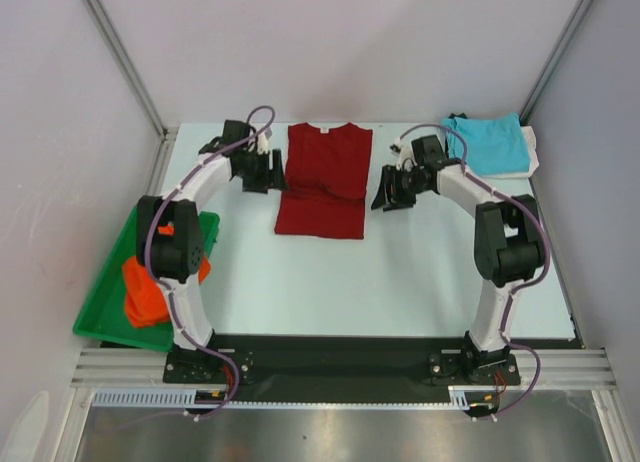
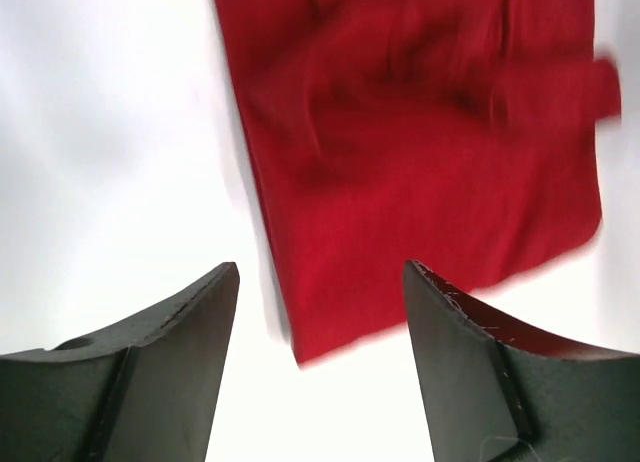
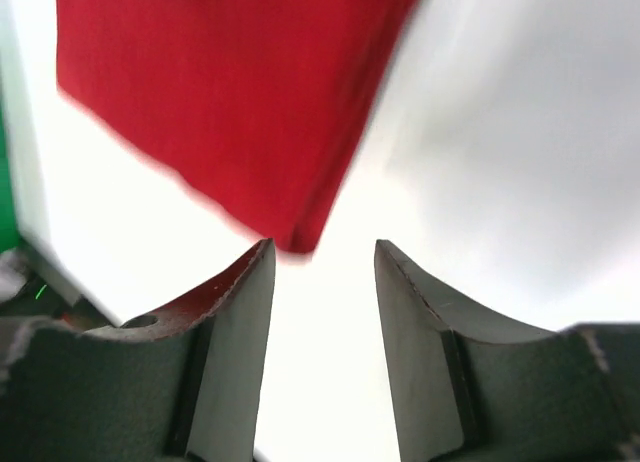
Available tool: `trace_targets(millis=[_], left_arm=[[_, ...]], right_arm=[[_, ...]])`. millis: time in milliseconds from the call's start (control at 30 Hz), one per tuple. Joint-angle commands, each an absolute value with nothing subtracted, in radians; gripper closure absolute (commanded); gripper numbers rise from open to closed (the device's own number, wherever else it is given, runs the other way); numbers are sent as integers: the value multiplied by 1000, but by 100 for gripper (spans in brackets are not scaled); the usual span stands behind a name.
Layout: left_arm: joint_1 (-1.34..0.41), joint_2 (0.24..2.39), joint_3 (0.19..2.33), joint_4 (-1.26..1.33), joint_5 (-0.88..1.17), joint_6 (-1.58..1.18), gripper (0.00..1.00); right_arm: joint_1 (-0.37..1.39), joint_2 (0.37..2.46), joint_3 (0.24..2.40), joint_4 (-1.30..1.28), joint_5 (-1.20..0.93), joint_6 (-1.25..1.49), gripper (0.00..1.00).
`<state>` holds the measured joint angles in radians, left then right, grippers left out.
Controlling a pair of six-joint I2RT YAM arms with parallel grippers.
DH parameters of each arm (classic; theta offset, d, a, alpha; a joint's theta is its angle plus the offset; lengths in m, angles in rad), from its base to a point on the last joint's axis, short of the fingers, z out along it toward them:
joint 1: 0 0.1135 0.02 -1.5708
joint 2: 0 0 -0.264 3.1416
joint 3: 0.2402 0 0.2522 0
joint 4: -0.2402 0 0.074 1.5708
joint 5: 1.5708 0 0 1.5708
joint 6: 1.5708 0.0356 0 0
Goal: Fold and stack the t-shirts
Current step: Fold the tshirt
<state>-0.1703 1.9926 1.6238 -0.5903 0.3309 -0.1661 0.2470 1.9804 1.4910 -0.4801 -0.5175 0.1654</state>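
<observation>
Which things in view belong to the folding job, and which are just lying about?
Job:
dark red t-shirt, mid-table
turquoise t-shirt, far right
orange t-shirt, bunched at near left

Lying about:
green tray, holding the orange t-shirt

The left arm point(image 1: 186, 292) and right arm point(image 1: 494, 300) have white tubular links joined by bulky black joint housings. A purple cable point(image 1: 262, 111) runs along each, from a black base point(image 1: 196, 366) to the wrist. The left gripper point(image 2: 320, 266) and right gripper point(image 3: 324, 244) are black, and their fingers point(image 2: 170, 362) are matte dark wedges with scuffed, whitish edges
</observation>
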Motion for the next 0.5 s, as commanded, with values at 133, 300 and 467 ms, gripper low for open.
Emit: trace_targets(millis=[133,300,467], left_arm=[[-155,1882,1381,-626,500,-209,28],[-146,1914,1365,-615,534,-236,27],[-146,1953,1362,-600,568,-268,25]], right_arm=[[255,1884,1259,-419,-719,294,45],[278,1934,1284,-373,-716,334,39],[314,1991,1301,-356,-712,357,38]])
